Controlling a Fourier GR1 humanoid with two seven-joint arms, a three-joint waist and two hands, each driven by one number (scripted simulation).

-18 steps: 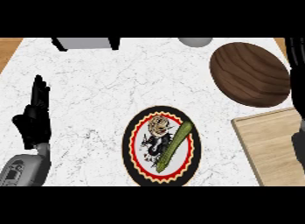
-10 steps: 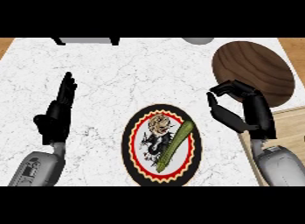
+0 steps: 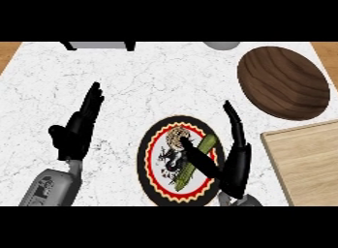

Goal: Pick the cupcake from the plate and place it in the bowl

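A green stick (image 3: 206, 144) lies on the dragon-patterned plate (image 3: 150, 175) at the desk's (image 3: 143, 77) near edge. The right hand (image 3: 236, 161), fingers straight, stretches its thumb over the stick. The left hand (image 3: 76, 131) rests released beside the plate. A brown bowl (image 3: 282, 80) sits near the far right corner.

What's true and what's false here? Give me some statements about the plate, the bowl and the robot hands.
1. A green stick-shaped item lies on the plate. True.
2. The wooden bowl holds that item. False: it is on the plate.
3. The right robot hand is at the plate's right side, its thumb over the item. True.
4. The left robot hand is curled round something. False: its fingers are straight and it holds nothing.
5. The cutting board lies left of the plate. False: it lies to the right.
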